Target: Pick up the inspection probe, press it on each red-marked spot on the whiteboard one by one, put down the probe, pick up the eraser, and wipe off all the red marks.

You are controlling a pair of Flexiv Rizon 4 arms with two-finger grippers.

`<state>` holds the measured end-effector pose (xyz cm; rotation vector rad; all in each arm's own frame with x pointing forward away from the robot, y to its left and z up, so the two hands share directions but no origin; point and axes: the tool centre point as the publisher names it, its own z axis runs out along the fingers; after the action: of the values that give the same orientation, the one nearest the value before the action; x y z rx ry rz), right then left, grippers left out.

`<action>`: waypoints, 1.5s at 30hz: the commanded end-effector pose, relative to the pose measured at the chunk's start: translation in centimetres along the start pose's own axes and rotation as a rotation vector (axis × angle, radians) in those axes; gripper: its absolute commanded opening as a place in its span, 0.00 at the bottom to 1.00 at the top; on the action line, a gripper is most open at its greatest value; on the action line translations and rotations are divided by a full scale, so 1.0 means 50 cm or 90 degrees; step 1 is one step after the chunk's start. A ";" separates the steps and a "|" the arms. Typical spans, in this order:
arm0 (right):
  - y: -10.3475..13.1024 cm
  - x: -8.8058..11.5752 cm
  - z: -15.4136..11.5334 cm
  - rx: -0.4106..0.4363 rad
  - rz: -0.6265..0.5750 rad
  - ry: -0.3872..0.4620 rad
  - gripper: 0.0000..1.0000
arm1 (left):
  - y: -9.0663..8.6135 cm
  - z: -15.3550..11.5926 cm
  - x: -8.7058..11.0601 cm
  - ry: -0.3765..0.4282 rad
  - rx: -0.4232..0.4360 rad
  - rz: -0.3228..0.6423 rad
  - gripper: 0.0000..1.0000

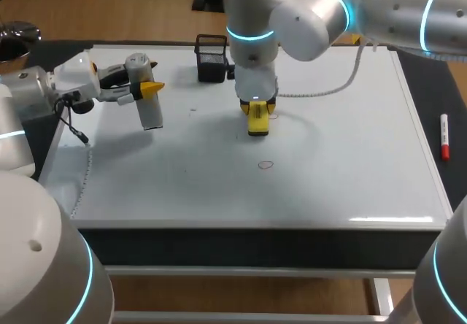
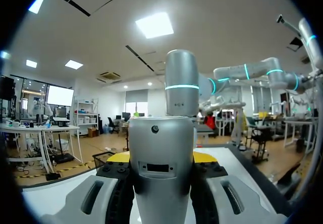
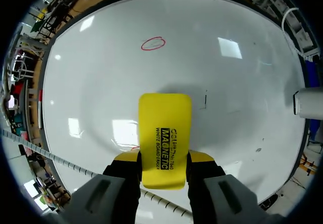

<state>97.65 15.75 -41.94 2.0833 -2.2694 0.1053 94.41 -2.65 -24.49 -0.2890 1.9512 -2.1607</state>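
On the whiteboard (image 1: pixel 343 156) that covers most of the surface, the right arm (image 1: pixel 306 17) has its jaws clamped on the yellow eraser (image 3: pixel 165 138), set near the middle. One red mark (image 1: pixel 265 165) lies ahead of it, apart. Over the left side, the left arm (image 1: pixel 73 79) has its jaws gripping the grey inspection probe (image 1: pixel 148 105). A black basket (image 1: pixel 211 58) stands at the far edge

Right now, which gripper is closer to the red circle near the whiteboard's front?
Right. The right gripper, with the eraser, is just behind the circle; the left gripper, with the probe, is far to its left.
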 end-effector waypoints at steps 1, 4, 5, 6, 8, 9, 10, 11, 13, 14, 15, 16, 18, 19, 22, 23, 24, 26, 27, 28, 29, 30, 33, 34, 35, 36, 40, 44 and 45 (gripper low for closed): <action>-0.009 -0.001 0.008 -0.001 0.001 0.004 0.00 | -0.001 0.000 0.001 -0.001 0.001 0.001 0.00; -0.011 0.003 0.010 -0.002 0.005 0.005 0.00 | -0.001 0.000 0.001 -0.001 0.001 0.001 0.00; -0.012 0.005 0.011 -0.002 0.006 0.005 0.00 | -0.001 0.000 0.001 -0.001 0.001 0.001 0.00; -0.013 0.007 0.012 -0.002 0.010 0.004 0.00 | -0.001 0.000 0.001 -0.001 0.001 0.001 0.00; -0.014 0.012 0.014 -0.004 0.011 0.003 0.00 | -0.001 0.000 0.001 -0.001 0.001 0.001 0.00; -0.015 0.015 0.016 -0.005 0.013 0.003 0.00 | -0.001 0.000 0.001 -0.001 0.001 0.001 0.00; -0.016 0.020 0.017 -0.010 0.016 -0.001 0.00 | -0.001 0.000 0.001 -0.001 0.001 0.001 0.00; -0.016 0.024 0.018 -0.010 0.018 0.002 0.00 | -0.001 0.000 0.001 -0.001 0.001 0.001 0.00; -0.015 0.035 0.020 -0.011 0.024 0.003 0.00 | -0.001 0.000 0.001 -0.001 0.001 0.001 0.00; -0.014 0.040 0.022 -0.012 0.028 0.006 0.00 | -0.001 0.000 0.001 -0.001 0.001 0.001 0.00; -0.014 0.047 0.023 -0.013 0.033 0.006 0.00 | -0.001 0.000 0.001 -0.001 0.001 0.001 0.00; -0.014 0.053 0.025 -0.014 0.038 0.006 0.00 | -0.001 0.000 0.001 -0.001 0.001 0.001 0.00; -0.014 0.066 0.027 -0.023 0.054 0.002 0.00 | -0.001 0.000 0.001 -0.001 0.001 0.001 0.00; -0.016 0.074 0.031 -0.023 0.059 0.002 0.00 | -0.001 0.000 0.001 -0.001 0.001 0.001 0.00; -0.016 0.097 0.038 -0.027 0.075 0.006 0.00 | -0.001 0.000 0.001 -0.001 0.001 0.001 0.00; -0.017 0.105 0.041 -0.029 0.080 0.008 0.00 | -0.001 0.000 0.001 -0.001 0.001 0.001 0.00; -0.017 0.114 0.044 -0.030 0.086 0.010 0.00 | -0.001 0.000 0.001 -0.001 0.001 0.001 0.00; -0.018 0.132 0.046 -0.030 0.096 0.010 0.00 | -0.001 0.000 0.001 -0.001 0.001 0.001 0.00; -0.018 0.140 0.047 -0.030 0.101 0.011 0.00 | -0.001 0.000 0.001 -0.001 0.001 0.001 0.00; -0.019 0.149 0.048 -0.030 0.106 0.013 0.00 | -0.001 0.000 0.001 -0.001 0.001 0.001 0.00; -0.020 0.162 0.049 -0.030 0.113 0.015 0.00 | -0.001 0.000 0.001 -0.001 0.001 0.001 0.00; -0.020 0.171 0.050 -0.030 0.118 0.016 0.00 | -0.001 0.000 0.001 -0.001 0.001 0.001 0.00; -0.023 0.198 0.051 -0.031 0.139 0.020 0.00 | -0.001 0.000 0.001 -0.001 0.001 0.001 0.00; -0.025 0.205 0.051 -0.031 0.144 0.020 0.00 | -0.001 0.000 0.001 -0.001 0.001 0.001 0.00; -0.027 0.211 0.050 -0.030 0.148 0.020 0.00 | -0.001 0.000 0.001 -0.001 0.001 0.001 0.00; -0.029 0.215 0.048 -0.029 0.151 0.018 0.00 | -0.001 0.000 0.001 -0.001 0.001 0.001 0.00; -0.034 0.227 0.038 -0.024 0.163 0.016 0.00 | -0.001 0.000 0.001 -0.001 0.001 0.001 0.00; -0.036 0.227 0.006 -0.017 0.172 0.011 0.00 | -0.001 0.000 0.001 -0.001 0.001 0.001 0.00; -0.037 0.221 -0.004 -0.017 0.167 0.006 0.00 | -0.001 0.000 0.001 -0.001 0.001 0.001 0.00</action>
<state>98.84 4.62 -42.22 1.7465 -2.5162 0.0920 94.42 -2.65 -24.51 -0.2889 1.9511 -2.1608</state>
